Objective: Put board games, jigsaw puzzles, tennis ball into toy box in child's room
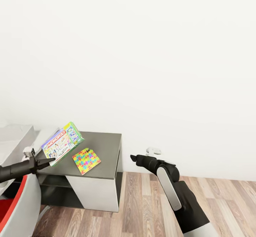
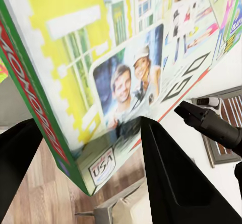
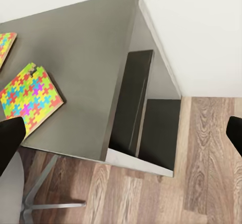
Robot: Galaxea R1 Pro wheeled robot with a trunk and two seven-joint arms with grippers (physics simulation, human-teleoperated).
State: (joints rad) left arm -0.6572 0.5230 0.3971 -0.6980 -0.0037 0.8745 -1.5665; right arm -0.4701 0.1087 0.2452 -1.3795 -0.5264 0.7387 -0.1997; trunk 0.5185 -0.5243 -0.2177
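My left gripper point(image 1: 47, 163) is shut on the lower edge of a colourful board game box point(image 1: 62, 143), which hangs tilted above the left end of the grey table point(image 1: 106, 148). Close up, the box point(image 2: 126, 68) has green sides and a printed family photo, and sits between my dark fingers point(image 2: 171, 173). One multicoloured jigsaw puzzle point(image 1: 86, 160) lies flat on the tabletop. It appears again as a puzzle point(image 3: 30, 95) beside a second puzzle point(image 3: 5, 45) cut by the frame edge. My right gripper point(image 1: 135, 157) hovers open to the right of the table, holding nothing.
A white chair with a red seat point(image 1: 17, 205) stands at the lower left, its metal leg point(image 3: 45, 183) under the table edge. A pale grey box shape point(image 1: 14, 137) sits left of the table. Wooden floor point(image 1: 142, 208) spreads to the right, below a white wall.
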